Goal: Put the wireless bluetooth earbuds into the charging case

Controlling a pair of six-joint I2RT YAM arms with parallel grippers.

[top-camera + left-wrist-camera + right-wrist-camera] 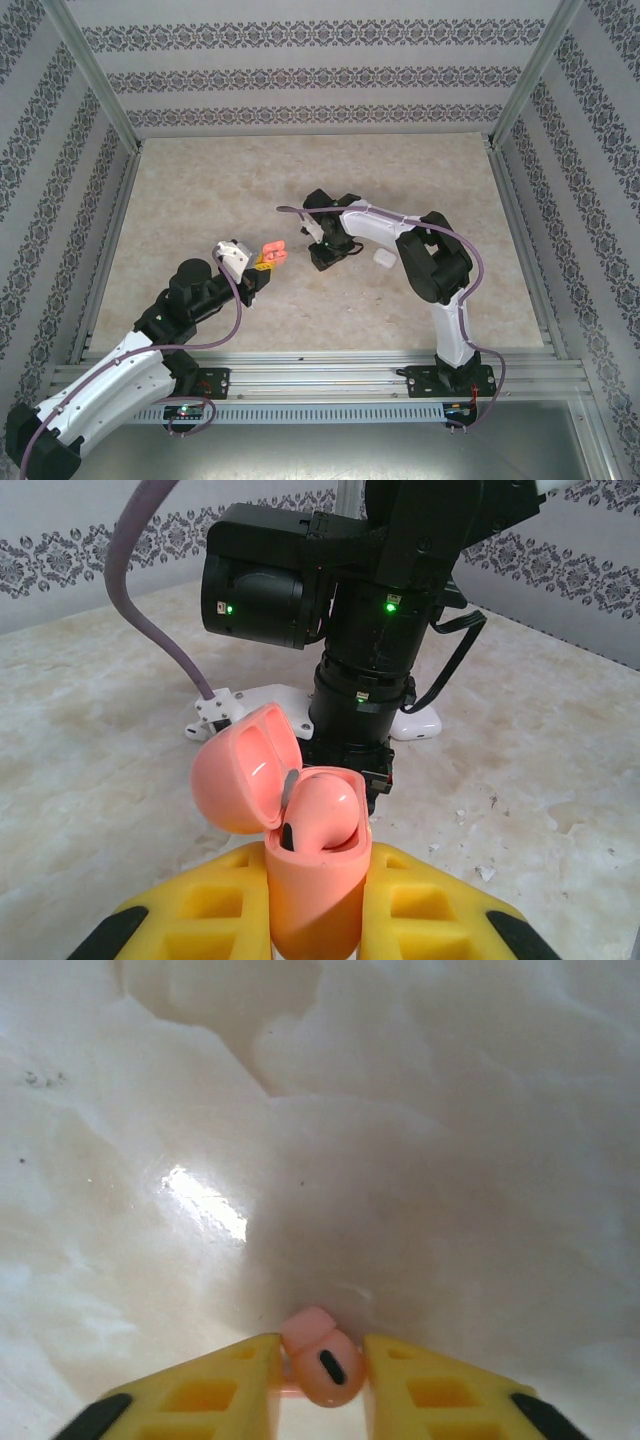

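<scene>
My left gripper (266, 260) is shut on the coral charging case (312, 880), which stands upright between the yellow fingers (200, 910). The case's lid (245, 770) is swung open to the left, and one coral earbud (325, 810) sits inside. My right gripper (325, 258) points straight down at the table just right of the case. In the right wrist view a second coral earbud (322, 1365) lies against the tabletop between the yellow fingers (220, 1385). Both of them touch it, but the right gripper (322, 1348) is opening.
A closed white case (383, 260) lies on the marble tabletop (200, 190) to the right of the right gripper. Another white piece (235, 705) to its left is part of the right gripper. Patterned walls and metal frame rails (300, 365) enclose the table.
</scene>
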